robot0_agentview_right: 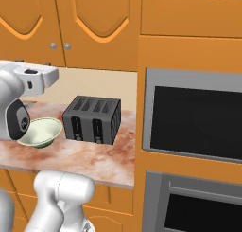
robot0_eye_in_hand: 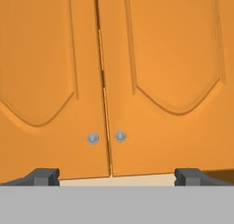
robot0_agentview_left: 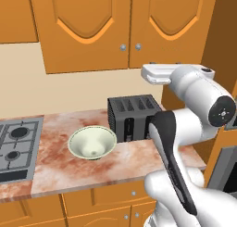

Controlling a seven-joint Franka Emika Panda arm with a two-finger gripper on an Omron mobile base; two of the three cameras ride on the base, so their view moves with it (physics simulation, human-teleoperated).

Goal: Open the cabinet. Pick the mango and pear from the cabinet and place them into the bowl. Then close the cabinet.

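Orange cabinet point(robot0_eye_in_hand: 137, 58), silver knobs point(robot0_eye_in_hand: 120, 136)

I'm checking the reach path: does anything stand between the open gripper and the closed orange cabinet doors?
No. In the hand view the gap from the gripper to the orange arched-panel wooden cabinet is bare; both doors are shut.

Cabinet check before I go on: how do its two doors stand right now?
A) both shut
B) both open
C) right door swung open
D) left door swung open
A: in the hand view both doors of the cabinet lie flush, meeting at a thin centre seam, with the two knobs side by side and no interior visible; the jaws stand wide apart, short of it.
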